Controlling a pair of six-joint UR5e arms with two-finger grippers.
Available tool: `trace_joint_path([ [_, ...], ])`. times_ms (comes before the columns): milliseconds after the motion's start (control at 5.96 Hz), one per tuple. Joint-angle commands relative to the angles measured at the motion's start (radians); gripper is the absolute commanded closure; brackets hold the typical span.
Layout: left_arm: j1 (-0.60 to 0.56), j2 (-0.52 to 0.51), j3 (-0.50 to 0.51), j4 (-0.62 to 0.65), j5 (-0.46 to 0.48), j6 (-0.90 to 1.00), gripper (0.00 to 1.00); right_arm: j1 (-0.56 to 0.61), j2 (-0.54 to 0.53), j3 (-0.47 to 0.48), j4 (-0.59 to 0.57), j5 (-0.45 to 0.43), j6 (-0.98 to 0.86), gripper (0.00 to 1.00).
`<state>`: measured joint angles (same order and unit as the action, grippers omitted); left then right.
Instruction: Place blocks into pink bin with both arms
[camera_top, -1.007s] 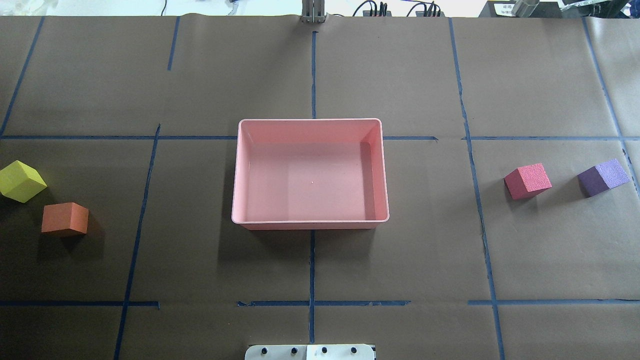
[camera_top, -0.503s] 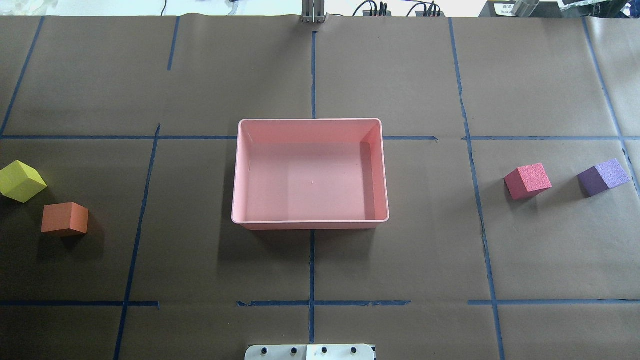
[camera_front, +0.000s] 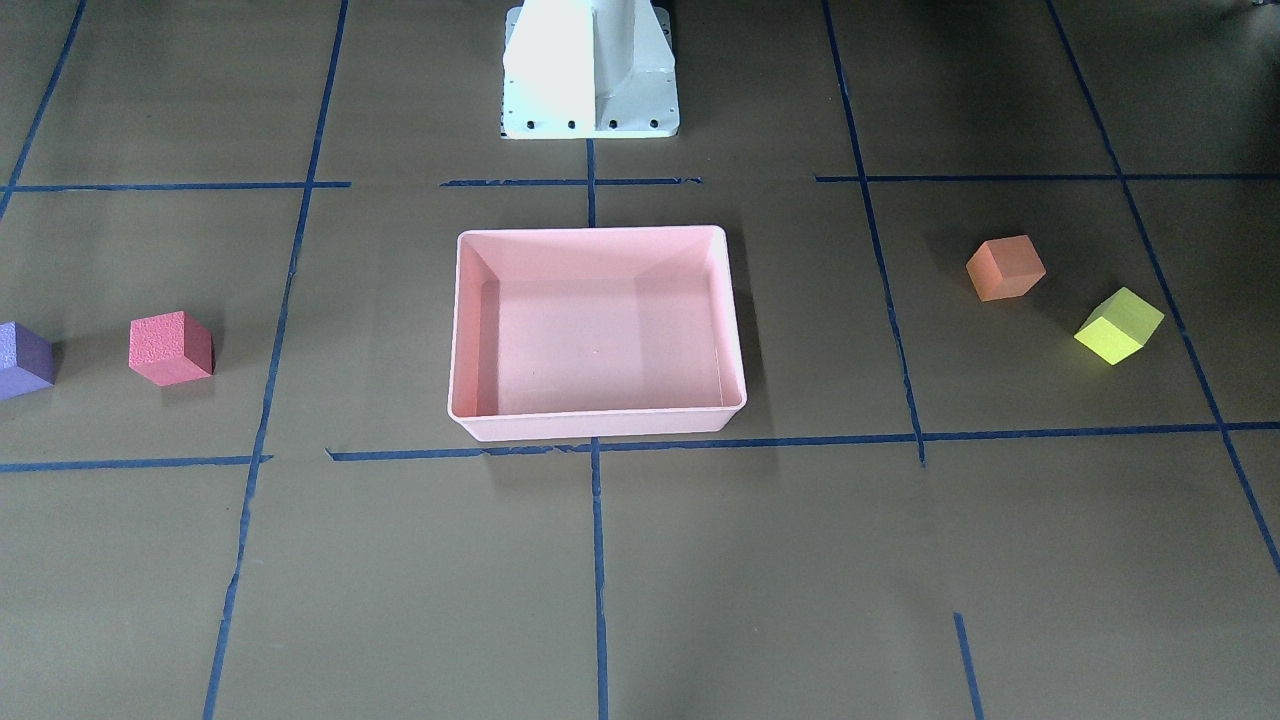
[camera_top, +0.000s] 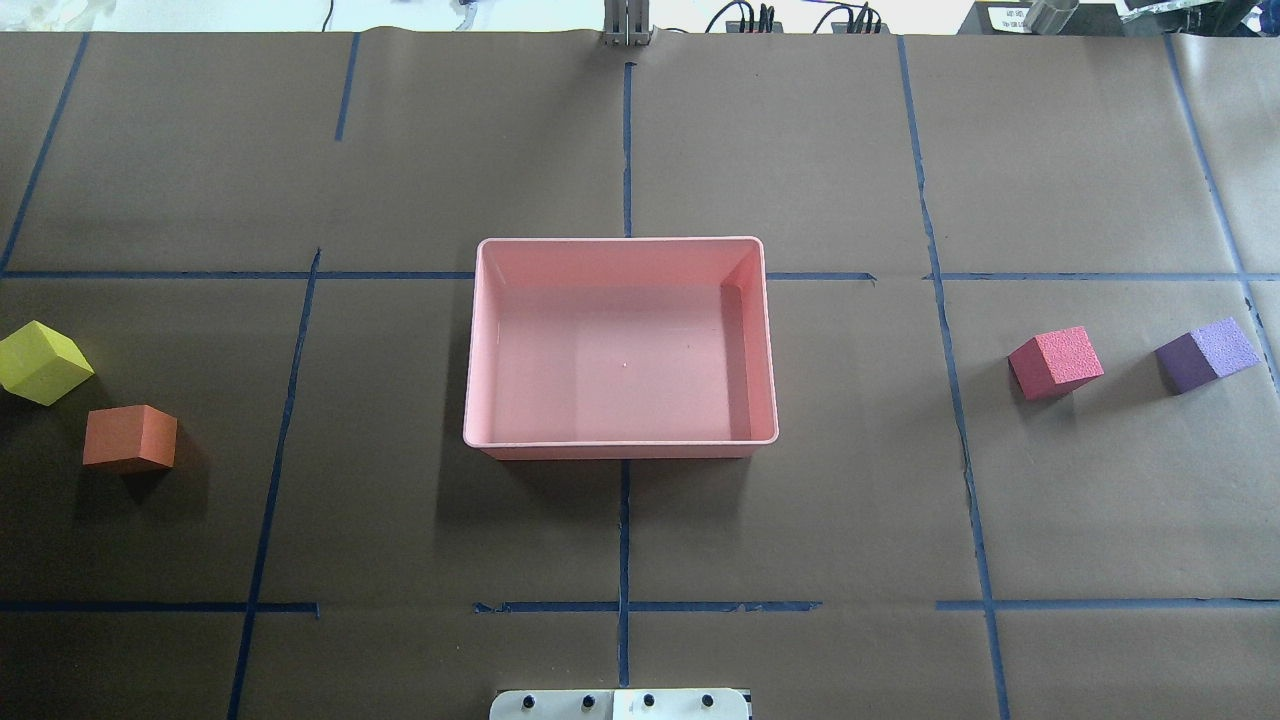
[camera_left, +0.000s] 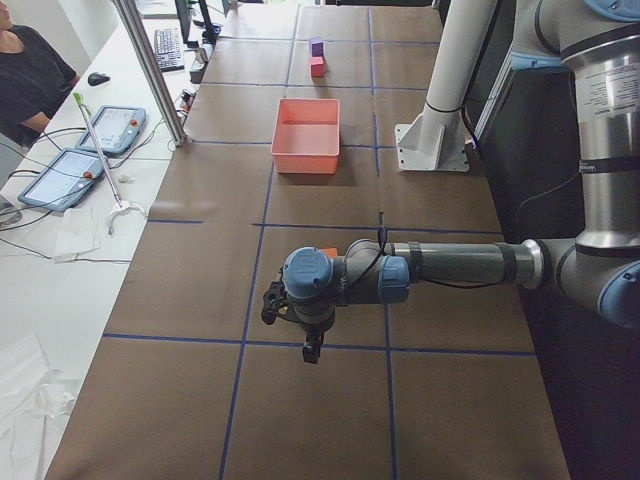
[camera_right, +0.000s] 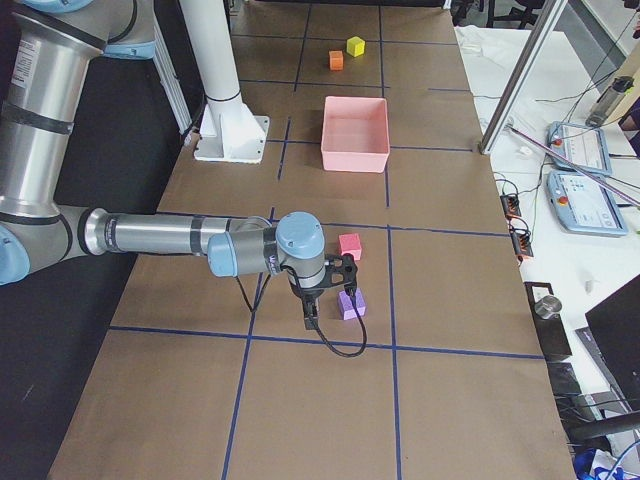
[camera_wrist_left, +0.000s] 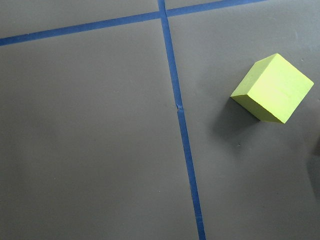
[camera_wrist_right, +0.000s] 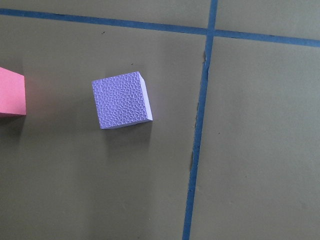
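Zero binned so far. Found pink bin (camera_top: 620, 360) flat at mid-desk (camera_top: 800, 550), w/ nothing inside. Counted four blocks, all on desk & well apart from bin: orange block (camera_top: 130, 438) & yellow-green block (camera_top: 42, 362) near each other on robot's left, red-pink block (camera_top: 1056, 362) & purple block (camera_top: 1207, 355) near each other on robot's right. Saw none touching another.

Caught left claw (camera_left: 270, 303) only in left side view, hung above orange/yellow-green pair. Caught right claw (camera_right: 347, 275) only in right side view, hung above red-pink/purple pair. Couldn't tell how wide either set of jaws stood. Judged both unloaded, w/ all four blocks sat on desk.

Looked down via left wrist cam on yellow-green, off to frame's right. Looked down via right wrist cam on purple, left of centre, w/ red-pink at edge. Saw no fingers in either shot.

Judged step as approach for first picks, one arm per side. Reckoned next move needed:
- centring each claw over its block;
- turning wrist to match cube faces, esp. yellow-green, skewed vs blue tape lines (camera_top: 624, 530);
- jaws kept wider than cube, then straight drop & soft squeeze on foam.
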<state>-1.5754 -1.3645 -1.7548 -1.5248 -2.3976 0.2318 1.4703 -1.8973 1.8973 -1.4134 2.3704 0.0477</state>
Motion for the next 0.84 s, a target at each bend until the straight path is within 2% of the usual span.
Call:
trace_joint_path([
  [0, 0.000, 0.001, -0.002, 0.000, -0.002, 0.000, 0.00, -0.115, 0.109, -0.074, 0.002, -0.010, 0.001, 0.00],
  [168, 0.000, 0.001, 0.000, 0.000, -0.002, -0.002, 0.00, -0.164, 0.141, -0.093, 0.063, -0.023, -0.003, 0.00],
  [336, 0.000, 0.002, 0.001, 0.000, -0.002, -0.002, 0.00, -0.200, 0.144, -0.127, 0.171, -0.028, 0.003, 0.00],
  [503, 0.000, 0.002, 0.005, 0.000, -0.002, -0.002, 0.00, -0.265, 0.223, -0.198, 0.245, -0.086, 0.000, 0.01],
  [671, 0.000, 0.002, 0.008, 0.000, -0.002, 0.001, 0.00, -0.266, 0.216, -0.231, 0.246, -0.106, 0.003, 0.01],
])
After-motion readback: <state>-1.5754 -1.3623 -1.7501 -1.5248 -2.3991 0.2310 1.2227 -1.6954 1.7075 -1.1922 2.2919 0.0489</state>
